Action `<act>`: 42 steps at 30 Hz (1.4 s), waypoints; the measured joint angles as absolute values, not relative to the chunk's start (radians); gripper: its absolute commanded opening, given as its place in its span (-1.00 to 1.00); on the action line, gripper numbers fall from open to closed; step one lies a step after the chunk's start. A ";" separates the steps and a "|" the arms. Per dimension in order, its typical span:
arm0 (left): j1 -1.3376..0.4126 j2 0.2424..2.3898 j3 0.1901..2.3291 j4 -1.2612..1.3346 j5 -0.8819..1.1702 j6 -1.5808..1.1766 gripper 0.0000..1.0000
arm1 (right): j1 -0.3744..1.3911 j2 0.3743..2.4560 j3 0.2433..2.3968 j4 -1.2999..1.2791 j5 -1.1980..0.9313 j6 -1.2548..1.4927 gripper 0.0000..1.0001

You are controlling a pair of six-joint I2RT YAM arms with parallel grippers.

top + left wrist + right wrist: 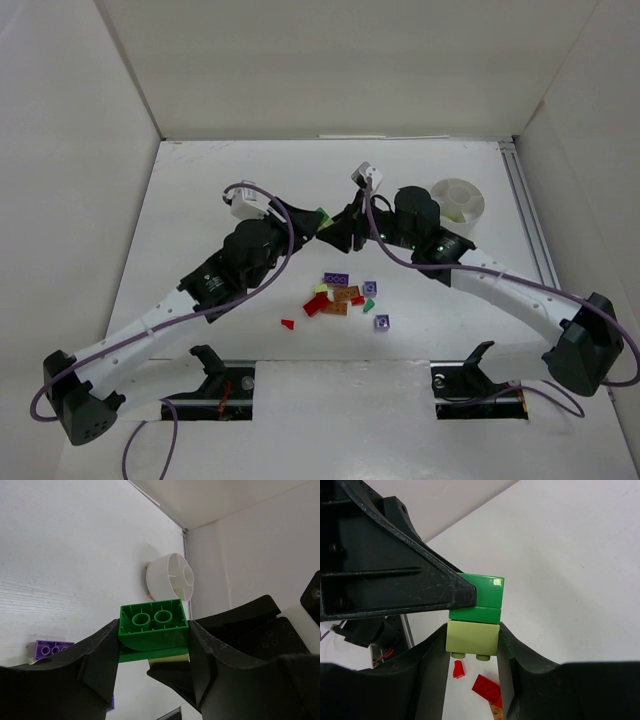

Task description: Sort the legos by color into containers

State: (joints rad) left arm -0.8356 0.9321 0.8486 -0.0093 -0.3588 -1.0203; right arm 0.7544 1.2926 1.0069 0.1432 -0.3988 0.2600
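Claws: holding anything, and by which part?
Left claw clamps the green brick by its two side faces; right claw clamps the pale yellow-green brick by its sides. The two bricks are stacked together.

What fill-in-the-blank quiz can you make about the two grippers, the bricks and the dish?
The left gripper is shut on a small studded plastic brick coloured ____.
The second brick in the right gripper, stuck to the first, is pale ____.
In the top view, the round white divided dish stands to the ____ of both grippers.
Missing: green; yellow-green; right.
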 measured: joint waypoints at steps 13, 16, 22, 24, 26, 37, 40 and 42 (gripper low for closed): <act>-0.818 0.917 0.861 -0.145 -0.540 -1.031 -0.42 | 0.754 1.173 0.891 0.115 -0.437 0.226 -0.86; -0.818 0.908 0.862 -0.167 -0.566 -1.031 -0.42 | 0.754 1.132 0.887 0.073 -0.405 0.201 -0.86; -0.818 0.894 0.862 -0.175 -0.576 -1.018 -0.35 | 0.643 1.123 0.950 -0.156 -0.230 0.155 -0.80; -0.815 0.900 0.863 -0.176 -0.567 -1.010 -0.35 | 0.536 1.161 0.999 -0.253 -0.135 0.150 -0.80; -0.804 0.913 0.865 -0.176 -0.543 -0.997 -0.35 | 0.437 1.217 1.041 -0.321 -0.027 0.149 -0.80; -0.770 0.976 0.865 -0.145 -0.478 -0.915 -0.35 | 0.211 1.486 1.202 -0.513 0.287 0.177 -0.77; -0.765 0.985 0.865 -0.142 -0.479 -0.899 -0.35 | 0.183 1.520 1.221 -0.517 0.324 0.189 -0.75; -0.763 0.994 0.865 -0.138 -0.479 -0.894 -0.35 | 0.163 1.531 1.222 -0.521 0.338 0.197 -0.72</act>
State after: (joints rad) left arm -0.7631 0.9939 0.8650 -0.1383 -0.4786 -0.8944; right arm 0.1631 1.5311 1.2217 -0.5209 0.3378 0.1967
